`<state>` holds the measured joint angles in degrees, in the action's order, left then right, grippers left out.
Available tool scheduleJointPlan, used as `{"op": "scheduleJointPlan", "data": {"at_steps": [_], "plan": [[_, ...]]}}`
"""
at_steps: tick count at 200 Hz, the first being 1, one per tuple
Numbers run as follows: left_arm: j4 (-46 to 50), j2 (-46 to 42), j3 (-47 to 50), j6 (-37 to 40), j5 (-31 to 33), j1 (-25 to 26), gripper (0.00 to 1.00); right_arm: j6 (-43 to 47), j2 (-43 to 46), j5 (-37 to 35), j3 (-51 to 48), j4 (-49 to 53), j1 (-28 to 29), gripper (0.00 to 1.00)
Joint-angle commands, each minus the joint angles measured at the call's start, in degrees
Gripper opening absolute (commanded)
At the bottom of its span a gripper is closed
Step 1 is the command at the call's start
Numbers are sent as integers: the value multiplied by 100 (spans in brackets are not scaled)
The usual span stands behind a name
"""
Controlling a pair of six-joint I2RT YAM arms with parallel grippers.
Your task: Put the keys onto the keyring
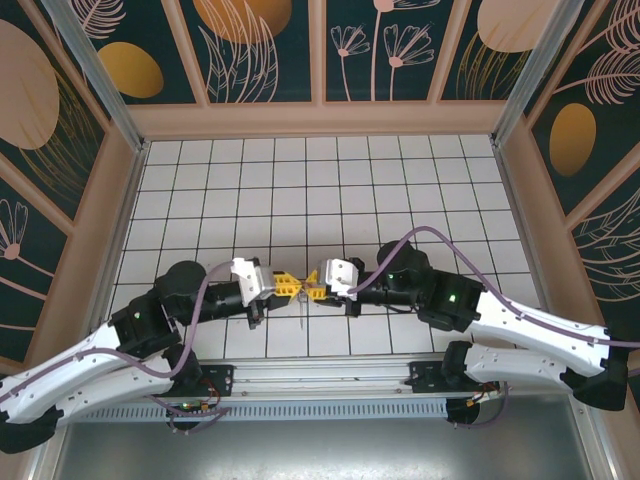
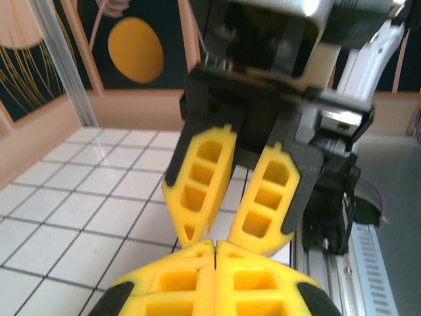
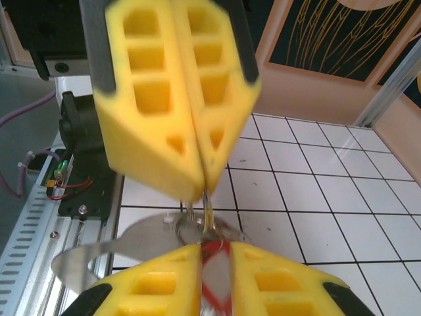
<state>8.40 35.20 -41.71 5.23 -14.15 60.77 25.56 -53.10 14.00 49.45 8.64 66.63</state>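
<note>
The two arms meet low in the centre of the top view, over the near edge of the white tiled surface (image 1: pixel 300 180). The left gripper (image 1: pixel 291 286) has its jaws pressed flat together. In the right wrist view a thin wire ring of the keyring (image 3: pixel 192 229) comes out from between their tips, and the keyring's silver body curves off toward the lower left. The right gripper (image 1: pixel 313 292) has its jaws slightly open and opening, with the red head of the key (image 3: pixel 216 284) between them. The key sits at the bottom centre of that view, just under the wire ring and seemingly touching it. Whether the key is already started on the wire cannot be told, as the contact spot is small and partly hidden.

The step in hand looks like threading the key's hole onto the ring. To do it well, the left arm should act as a fixed anchor. The right arm should make small, slow moves, turning the key until its hole faces the wire's open end, then sliding it along the coil rather than pushing straight against it. The left grip is on a thin part and the right jaws are opening, so hard sideways force could twist the key in the jaws or pull the wire free.
</note>
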Motion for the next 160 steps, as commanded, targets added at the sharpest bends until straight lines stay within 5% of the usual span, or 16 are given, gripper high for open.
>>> {"op": "scheduleJointPlan", "data": {"at_steps": [1, 104, 160], "plan": [[-1136, -266, 235, -294, -95, -6, 0, -203, 123, 114, -177, -479, 1, 19], [-1480, -399, 440, -354, -242, -5, 0, -296, 389, 261, -433, -897, 6, 19], [-1463, -453, 472, -375, -237, -5, 0, -742, 757, 461, -860, -1306, 1, 41]]}}
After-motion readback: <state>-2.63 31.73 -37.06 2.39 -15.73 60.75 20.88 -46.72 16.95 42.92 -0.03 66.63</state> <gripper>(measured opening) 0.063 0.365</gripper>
